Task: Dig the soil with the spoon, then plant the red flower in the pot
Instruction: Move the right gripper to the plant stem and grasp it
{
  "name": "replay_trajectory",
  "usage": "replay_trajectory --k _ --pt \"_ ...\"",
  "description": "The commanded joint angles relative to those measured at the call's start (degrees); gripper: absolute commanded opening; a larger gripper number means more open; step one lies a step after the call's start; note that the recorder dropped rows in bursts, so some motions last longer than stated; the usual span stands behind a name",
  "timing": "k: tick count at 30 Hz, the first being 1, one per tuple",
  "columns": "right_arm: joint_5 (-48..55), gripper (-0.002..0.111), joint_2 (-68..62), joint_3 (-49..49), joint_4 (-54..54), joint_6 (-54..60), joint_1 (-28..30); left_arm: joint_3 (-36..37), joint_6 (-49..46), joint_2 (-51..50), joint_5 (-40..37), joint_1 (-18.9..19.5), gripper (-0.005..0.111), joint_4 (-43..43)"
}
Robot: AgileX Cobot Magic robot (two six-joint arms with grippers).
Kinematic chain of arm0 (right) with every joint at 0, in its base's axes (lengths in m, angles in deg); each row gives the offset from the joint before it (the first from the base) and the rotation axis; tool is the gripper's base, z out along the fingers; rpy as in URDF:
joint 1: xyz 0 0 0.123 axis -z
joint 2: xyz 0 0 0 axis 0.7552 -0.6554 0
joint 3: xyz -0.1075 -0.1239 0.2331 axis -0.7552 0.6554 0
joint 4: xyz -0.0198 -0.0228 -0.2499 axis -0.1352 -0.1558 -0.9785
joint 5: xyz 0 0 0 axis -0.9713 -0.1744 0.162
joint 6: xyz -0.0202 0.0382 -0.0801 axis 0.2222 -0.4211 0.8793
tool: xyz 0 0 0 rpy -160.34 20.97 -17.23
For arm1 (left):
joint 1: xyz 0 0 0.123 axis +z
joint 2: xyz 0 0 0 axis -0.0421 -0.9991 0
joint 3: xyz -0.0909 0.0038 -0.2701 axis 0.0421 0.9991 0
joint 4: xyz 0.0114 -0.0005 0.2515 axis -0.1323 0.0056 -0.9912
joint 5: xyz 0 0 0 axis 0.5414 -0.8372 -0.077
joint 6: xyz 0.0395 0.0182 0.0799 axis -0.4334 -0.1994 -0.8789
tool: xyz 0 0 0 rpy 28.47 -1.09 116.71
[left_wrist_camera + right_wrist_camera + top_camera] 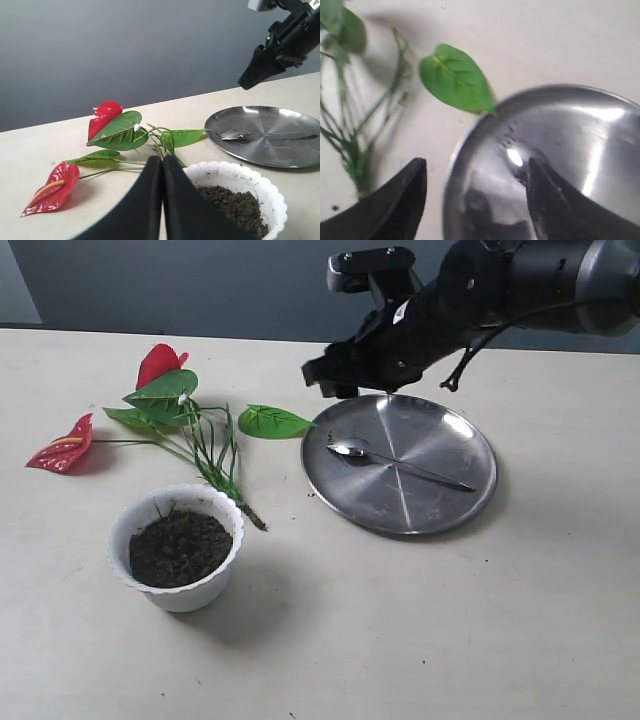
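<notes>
The white pot stands front left, its soil dark and crumbly up to near the rim. Behind it the red flower lies flat on the table, stems pointing at the pot. On the steel plate lies the spoon, bowl to the left. My right gripper hovers open above the plate's far-left edge; in the right wrist view its fingers straddle the plate rim, the spoon bowl beside one finger. My left gripper is shut and empty, just before the pot and flower.
A loose green leaf lies between the flower and the plate, touching the plate's rim. The plate takes up the right middle of the table. The table's far edge runs behind the flower, a grey wall beyond it.
</notes>
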Motion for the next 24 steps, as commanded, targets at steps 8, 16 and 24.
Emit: replay_trajectory --k 8,16,24 --pt "12.2 0.056 -12.7 -19.2 17.4 10.6 -6.2 0.1 0.2 0.3 0.7 -0.2 0.001 0.0" --pt "24.2 0.057 -24.0 -37.1 11.8 2.5 -6.4 0.1 0.2 0.3 0.7 -0.2 0.001 0.0" --pt "27.3 0.063 -28.7 -45.9 8.4 1.4 -7.7 0.1 0.2 0.3 0.7 -0.2 0.001 0.0"
